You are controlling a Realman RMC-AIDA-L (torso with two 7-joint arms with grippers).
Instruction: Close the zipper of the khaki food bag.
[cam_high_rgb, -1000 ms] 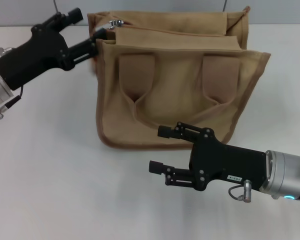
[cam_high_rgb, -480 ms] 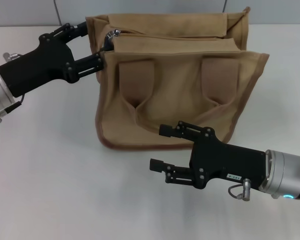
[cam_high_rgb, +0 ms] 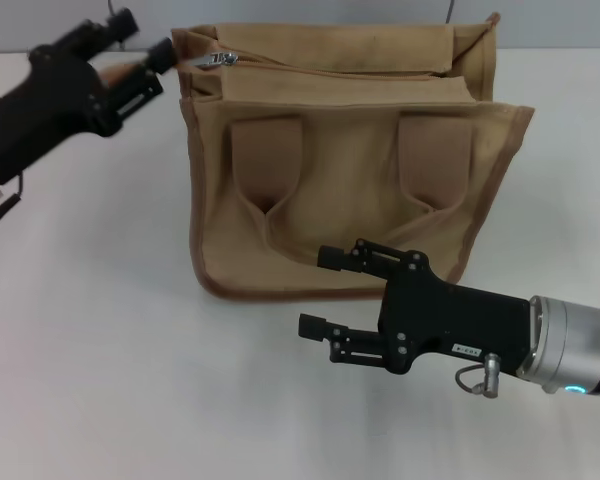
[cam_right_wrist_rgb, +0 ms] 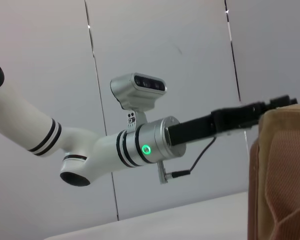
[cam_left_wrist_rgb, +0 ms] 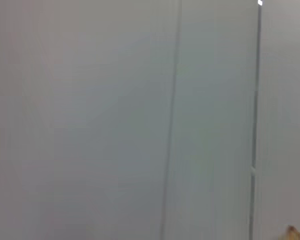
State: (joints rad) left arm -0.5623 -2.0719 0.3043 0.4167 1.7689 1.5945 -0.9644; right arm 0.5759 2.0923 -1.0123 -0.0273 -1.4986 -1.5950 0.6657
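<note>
Nearest, the right gripper point(cam_high_rgb: 318, 293) hangs low over the table point(cam_high_rgb: 100, 330), fingers spread, holding nothing, just before the bag point(cam_high_rgb: 355, 165). Bag stands upright mid-table. Far back, zipper point(cam_high_rgb: 330, 68) pull at the bag's left end; left gripper point(cam_high_rgb: 145, 40) beside it, fingers parted, empty.

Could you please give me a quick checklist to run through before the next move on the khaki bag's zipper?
1. Khaki food bag upright on the table: ok.
2. Zipper pull tab visible at the bag's left end: ok.
3. Left claw gripping the pull tab: not ok, it is open and off the bag.
4. Zipper fully closed: cannot tell.
5. Right claw clear of the zipper: ok, open in front of the bag.
</note>
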